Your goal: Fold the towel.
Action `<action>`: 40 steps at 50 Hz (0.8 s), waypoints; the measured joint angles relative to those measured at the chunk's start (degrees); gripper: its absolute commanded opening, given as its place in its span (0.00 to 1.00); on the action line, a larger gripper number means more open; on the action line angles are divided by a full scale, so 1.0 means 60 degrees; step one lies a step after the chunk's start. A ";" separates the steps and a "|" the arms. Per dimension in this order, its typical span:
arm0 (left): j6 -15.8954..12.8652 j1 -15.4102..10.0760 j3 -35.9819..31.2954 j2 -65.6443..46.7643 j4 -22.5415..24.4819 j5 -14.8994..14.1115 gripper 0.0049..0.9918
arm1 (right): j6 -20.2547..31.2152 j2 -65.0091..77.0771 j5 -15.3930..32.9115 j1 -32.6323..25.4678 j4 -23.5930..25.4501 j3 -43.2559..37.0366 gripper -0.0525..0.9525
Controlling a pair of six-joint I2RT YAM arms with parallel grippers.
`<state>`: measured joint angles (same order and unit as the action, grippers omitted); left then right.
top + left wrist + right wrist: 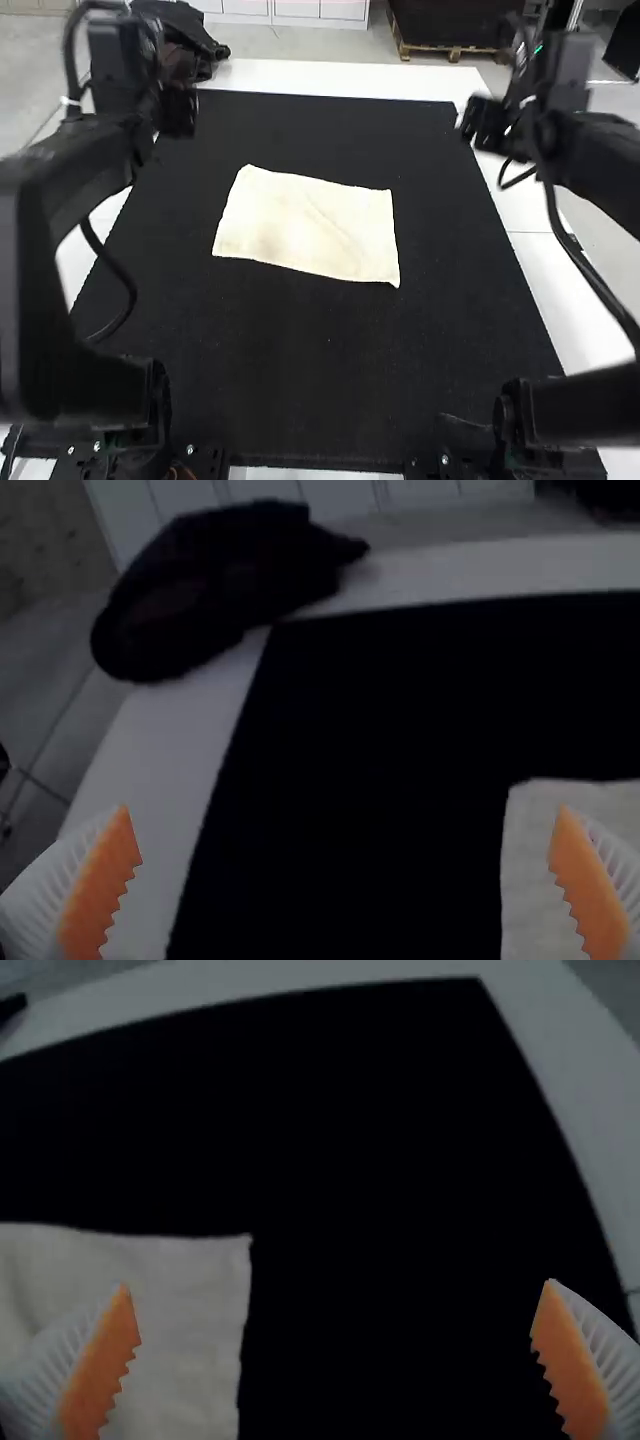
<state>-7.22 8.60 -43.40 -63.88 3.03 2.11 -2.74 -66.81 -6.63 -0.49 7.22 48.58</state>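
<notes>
A cream towel (310,225) lies spread flat as a rough rectangle on the black mat, with slight creases. My left gripper (180,110) is raised at the mat's left side, and my right gripper (480,130) is raised at its right side; both are apart from the towel. In the left wrist view my left gripper (345,880) stands open, with part of the towel (530,880) below. In the right wrist view my right gripper (335,1360) is open too, and a corner of the towel (190,1300) shows beneath.
A black mat (270,380) covers most of the white table (330,80). Beyond the far left corner of the mat, a dark bundled item (220,580) rests at the table's edge. Both arms flank the mat.
</notes>
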 measured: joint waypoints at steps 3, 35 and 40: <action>0.0007 -0.0076 0.0000 -0.0477 -0.0401 -0.0066 0.97 | -0.0200 -0.0503 -0.0193 0.0022 0.0098 -0.0215 0.96; 0.0783 -0.0113 0.0270 -0.3781 0.0725 -0.1836 0.97 | 0.0168 -0.2284 -0.0630 0.1319 -0.2779 -0.1851 0.95; 0.0794 -0.0113 0.0251 -0.4233 0.1053 -0.2055 0.97 | 0.0138 -0.2885 -0.0605 0.1596 -0.3271 -0.1836 0.95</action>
<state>-2.46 7.92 -41.89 -89.27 9.34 -10.22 -1.91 -84.12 -10.26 9.08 -12.40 37.56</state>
